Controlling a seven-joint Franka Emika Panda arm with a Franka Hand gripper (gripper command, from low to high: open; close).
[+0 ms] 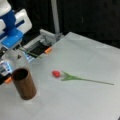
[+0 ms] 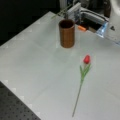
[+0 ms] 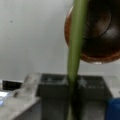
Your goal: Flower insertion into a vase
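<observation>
The brown cylindrical vase [image 1: 25,86] [image 2: 66,35] stands upright on the grey table, its dark hollow open. My gripper [image 1: 15,44] hangs above and behind it, at a front view's upper left. In the wrist view the gripper [image 3: 72,86] is shut on a green flower stem [image 3: 75,42], which runs up past the vase rim [image 3: 82,56], beside the opening rather than in it. The same stem [image 1: 31,53] [image 2: 59,13] sticks out sideways near the vase top. Its bloom is hidden. A second flower with a red bloom [image 1: 56,73] [image 2: 86,59] lies flat on the table.
Orange parts [image 1: 47,50] [image 2: 81,28] and a metal frame with a post [image 1: 55,17] sit behind the vase at the table's back edge. A black perforated board [image 2: 15,107] borders the table at a front view's bottom left.
</observation>
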